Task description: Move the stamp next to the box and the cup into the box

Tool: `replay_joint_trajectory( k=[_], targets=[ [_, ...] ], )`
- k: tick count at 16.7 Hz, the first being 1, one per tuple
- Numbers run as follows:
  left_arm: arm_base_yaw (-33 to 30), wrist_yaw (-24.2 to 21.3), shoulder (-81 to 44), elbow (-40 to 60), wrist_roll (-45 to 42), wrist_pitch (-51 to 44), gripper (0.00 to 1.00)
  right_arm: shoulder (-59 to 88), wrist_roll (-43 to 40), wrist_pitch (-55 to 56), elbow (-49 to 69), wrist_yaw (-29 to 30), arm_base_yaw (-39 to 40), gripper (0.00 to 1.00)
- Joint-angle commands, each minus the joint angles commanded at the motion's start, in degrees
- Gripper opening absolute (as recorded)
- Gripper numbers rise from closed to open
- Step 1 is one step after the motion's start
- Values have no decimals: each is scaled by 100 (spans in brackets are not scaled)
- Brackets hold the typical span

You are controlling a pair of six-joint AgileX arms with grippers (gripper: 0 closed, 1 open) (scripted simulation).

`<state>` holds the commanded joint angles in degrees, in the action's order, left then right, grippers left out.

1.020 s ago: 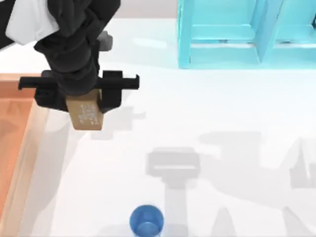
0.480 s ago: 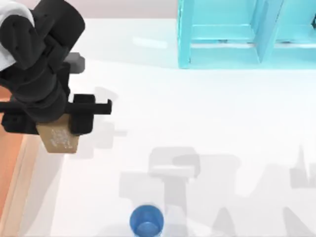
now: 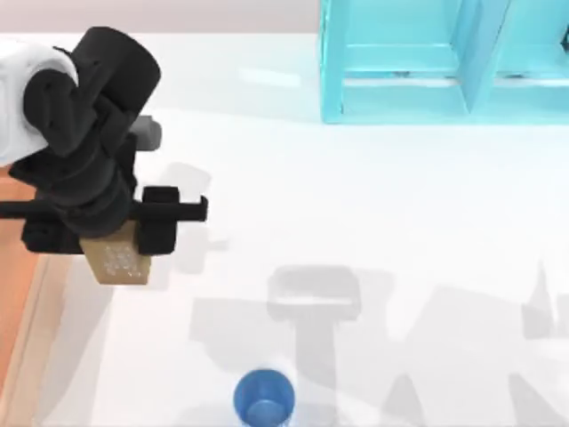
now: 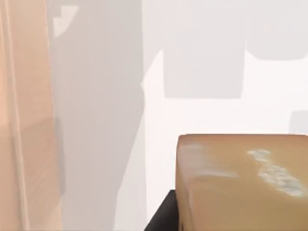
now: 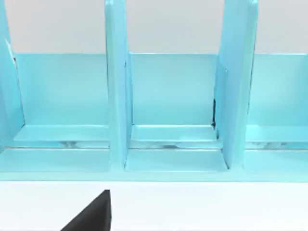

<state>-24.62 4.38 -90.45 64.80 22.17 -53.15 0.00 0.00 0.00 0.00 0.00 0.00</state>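
Our left gripper sits at the left side of the white table, clamped on the small tan-brown rectangular stamp, whose white speckled face looks upward. The stamp is held just beside the light wood rim of the large shallow orange-brown wooden box, outside its wall. In the left wrist view the stamp is close up, with the box rim off to one side. The small round blue cup stands on the table at the near edge, well apart from the box. A cyan shelf unit stands at the far right; our right wrist view faces its compartments. We cannot tell the right gripper's state.
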Motion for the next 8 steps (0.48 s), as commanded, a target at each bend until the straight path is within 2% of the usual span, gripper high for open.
replay_joint_trajectory(
  k=[3, 8],
  targets=[
    [39, -9, -161, -399, -33, 550, 0, 0, 0, 0, 0, 0, 0, 100],
    [53, -13, -223, -464, -43, 629, 0, 0, 0, 0, 0, 0, 0, 100]
  ],
)
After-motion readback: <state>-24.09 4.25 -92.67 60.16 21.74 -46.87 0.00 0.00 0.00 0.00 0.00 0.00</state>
